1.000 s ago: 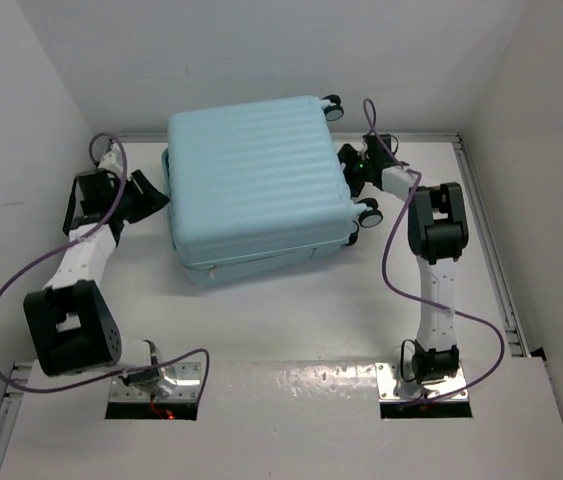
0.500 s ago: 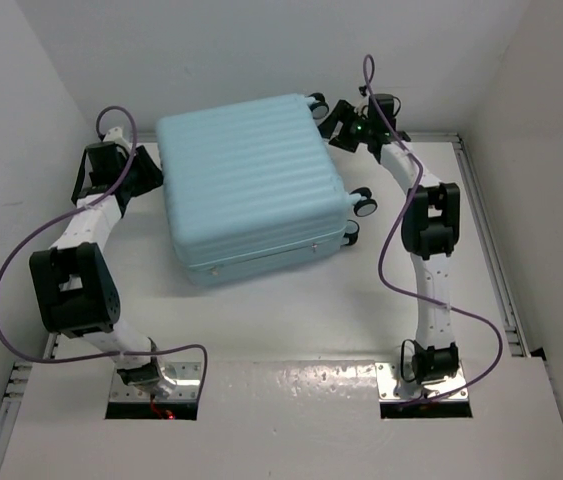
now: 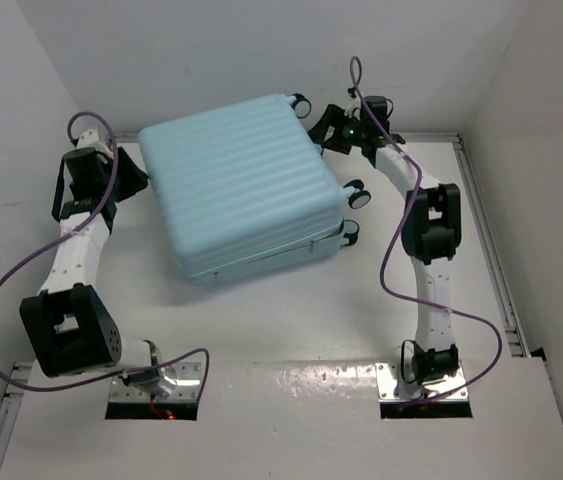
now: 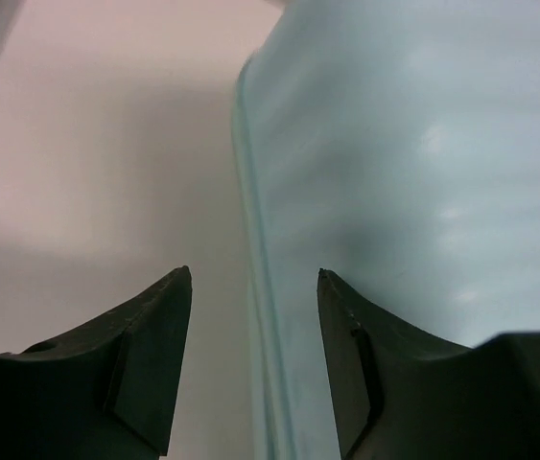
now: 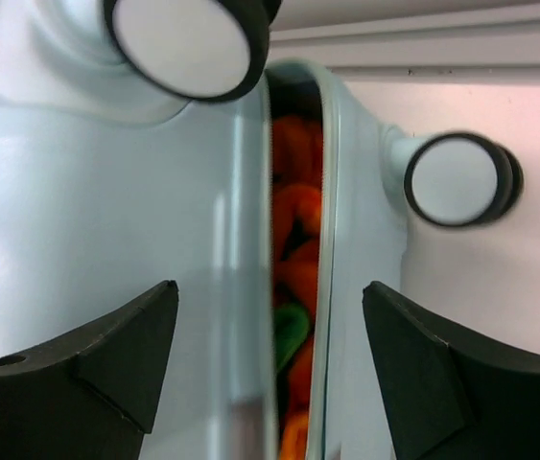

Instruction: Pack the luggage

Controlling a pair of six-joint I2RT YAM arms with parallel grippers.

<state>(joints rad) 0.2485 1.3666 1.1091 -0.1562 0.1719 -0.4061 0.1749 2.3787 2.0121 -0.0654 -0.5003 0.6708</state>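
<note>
The luggage [image 3: 239,180], a pale light-blue ribbed hard-shell suitcase, lies almost shut on the table, its wheels to the right. My left gripper [image 3: 133,177] is open at its left edge; the left wrist view shows the shell edge [image 4: 260,287] between the jaws [image 4: 254,278]. My right gripper [image 3: 323,135] is open at the wheel end. In the right wrist view the jaws [image 5: 270,287] straddle a narrow gap between the two shells, where orange and green contents [image 5: 293,287] show. Two black-and-white wheels [image 5: 188,43] [image 5: 457,179] sit above.
White walls enclose the table at the back and both sides. A metal rail [image 3: 486,230] runs along the table's right edge. Purple cables [image 3: 21,270] loop from both arms. The arm bases [image 3: 156,385] [image 3: 426,375] sit at the near edge.
The suitcase has shifted left and turned slightly. My left arm has swung back and outward along its left edge. My right gripper has moved up and left to the wheel end.
</note>
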